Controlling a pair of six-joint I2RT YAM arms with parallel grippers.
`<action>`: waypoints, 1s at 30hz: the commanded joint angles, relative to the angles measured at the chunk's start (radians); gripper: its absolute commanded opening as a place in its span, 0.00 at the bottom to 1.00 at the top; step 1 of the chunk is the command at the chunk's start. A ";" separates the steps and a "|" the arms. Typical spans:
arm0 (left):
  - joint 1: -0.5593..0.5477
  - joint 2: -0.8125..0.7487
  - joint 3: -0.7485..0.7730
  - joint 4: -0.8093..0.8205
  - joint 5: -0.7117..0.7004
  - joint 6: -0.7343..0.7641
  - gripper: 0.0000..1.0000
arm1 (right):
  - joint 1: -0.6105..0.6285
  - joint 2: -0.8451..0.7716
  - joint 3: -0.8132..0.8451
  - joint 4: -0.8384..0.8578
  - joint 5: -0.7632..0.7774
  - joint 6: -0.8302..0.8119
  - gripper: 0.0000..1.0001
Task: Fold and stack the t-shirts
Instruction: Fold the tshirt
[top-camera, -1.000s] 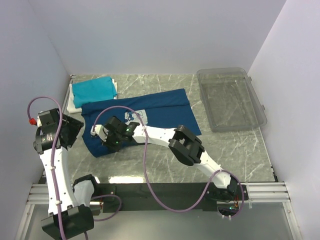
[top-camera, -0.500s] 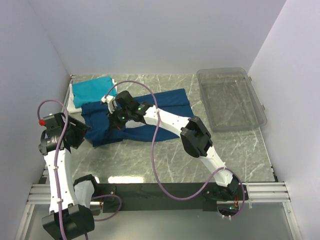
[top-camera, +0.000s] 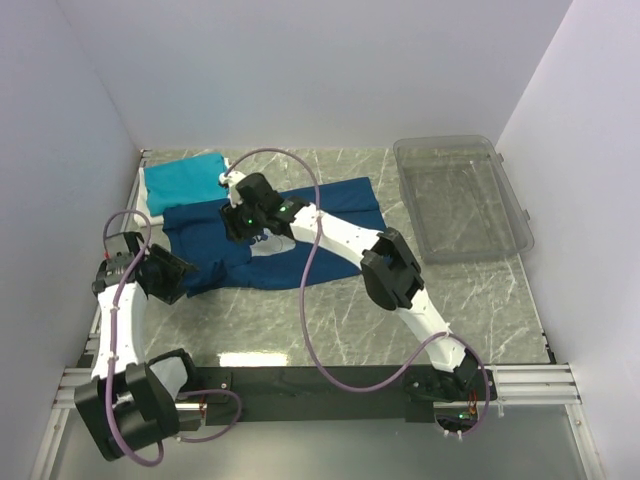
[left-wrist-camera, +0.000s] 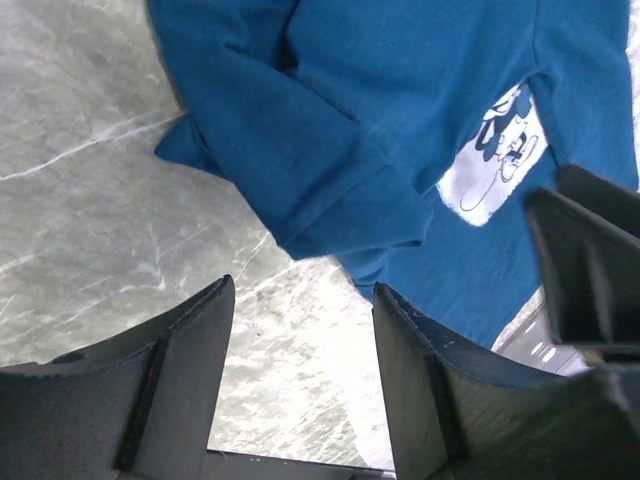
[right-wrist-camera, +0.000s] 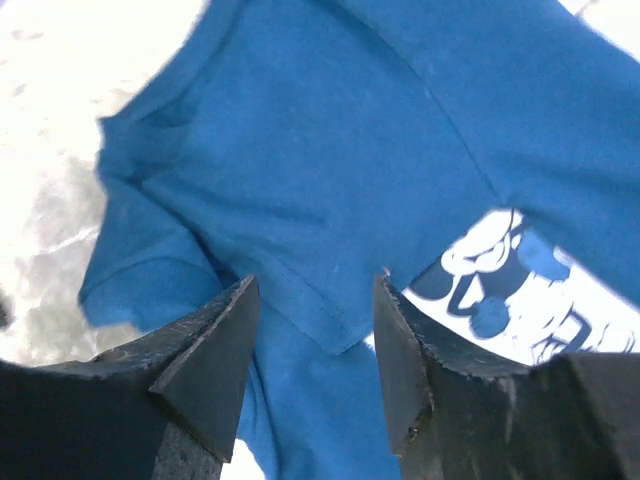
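Right hand (right-wrist-camera: 315, 290) is open, fingers spread with nothing pinched between them, hanging right over the navy t-shirt (right-wrist-camera: 350, 150). The cloth is straight underneath, and the pale mouse print (right-wrist-camera: 510, 270) sits just off to one side of the fingertips. Left hand (left-wrist-camera: 305, 290) is open and empty too, but it's parked off the cloth: bare table (left-wrist-camera: 100, 230) under its fingers, with the shirt's doubled-over flap (left-wrist-camera: 330, 190) just ahead of the tips, not touching. From overhead, the shirt's long axis runs sideways across the table, stretching away from both hands toward the right arm's side, so both hands are crowded at the same end of it. That's the bit that matters imo: the loose flap is nearest the left hand, while the right arm is stretched way across to get there, so I'd guess any pick-up at this end suits the left one better. Further out past the right hand, the folded teal t-shirt (top-camera: 185, 178) lies on a white t-shirt (top-camera: 149, 206), close to the navy one's far corner. The clear bin (top-camera: 460, 205) is well off to the right of both.
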 joint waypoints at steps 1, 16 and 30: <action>-0.007 0.047 0.010 0.054 0.031 0.020 0.62 | -0.037 -0.035 0.052 -0.009 -0.200 -0.090 0.57; -0.002 0.026 0.000 0.025 -0.233 -0.077 0.65 | 0.054 -0.077 -0.091 -0.058 -0.392 -0.376 0.70; 0.001 0.049 -0.092 0.029 -0.239 -0.221 0.60 | 0.054 0.115 0.144 -0.043 -0.140 -0.185 0.61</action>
